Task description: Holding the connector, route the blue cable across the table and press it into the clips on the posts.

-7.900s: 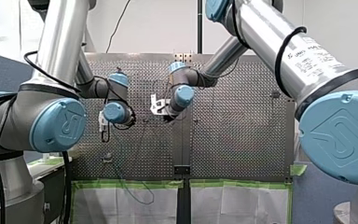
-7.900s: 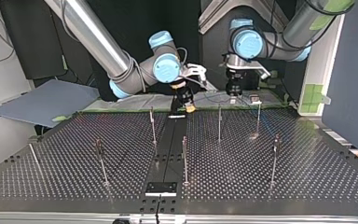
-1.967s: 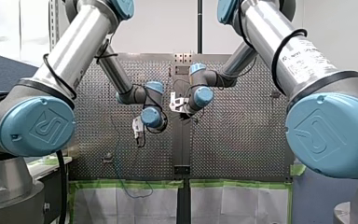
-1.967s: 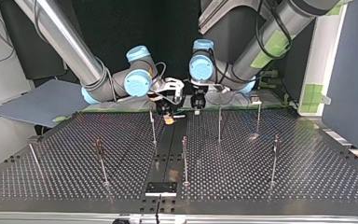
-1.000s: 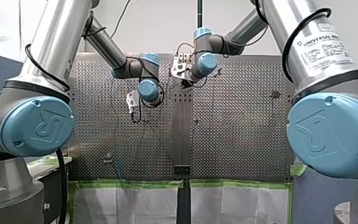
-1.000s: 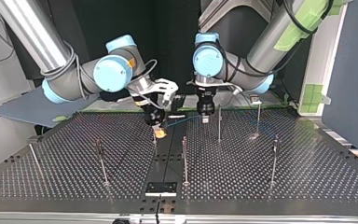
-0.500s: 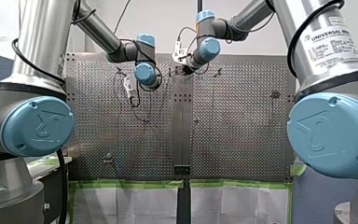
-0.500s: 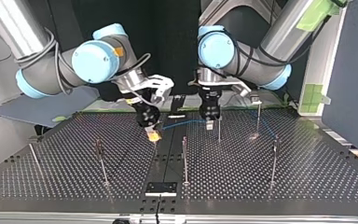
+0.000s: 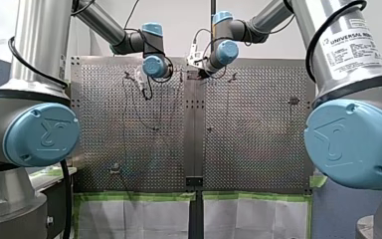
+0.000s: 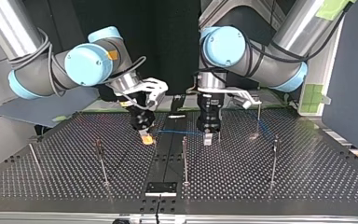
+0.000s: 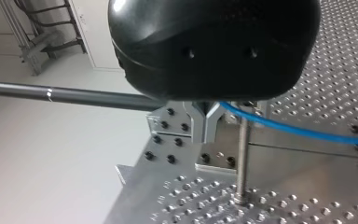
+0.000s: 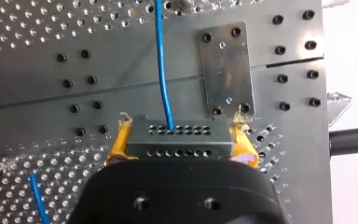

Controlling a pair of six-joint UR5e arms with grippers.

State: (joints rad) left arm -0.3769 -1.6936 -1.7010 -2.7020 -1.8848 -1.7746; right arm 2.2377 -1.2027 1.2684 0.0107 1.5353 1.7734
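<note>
right arm (image 9: 349, 49) labelled universal robots, blue cable (image 12: 162, 70)

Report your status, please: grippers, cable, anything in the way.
Right gripper shut on connector. Left gripper shut on blue cable, beside a post. Cable runs straight between the two. No obstacle seen.

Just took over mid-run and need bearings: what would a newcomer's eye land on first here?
The blue cable, stretched above the table between the two grippers at the top view's middle. My right gripper clamps the grey connector between yellow pads; my left gripper pinches the cable beside a thin post.
</note>
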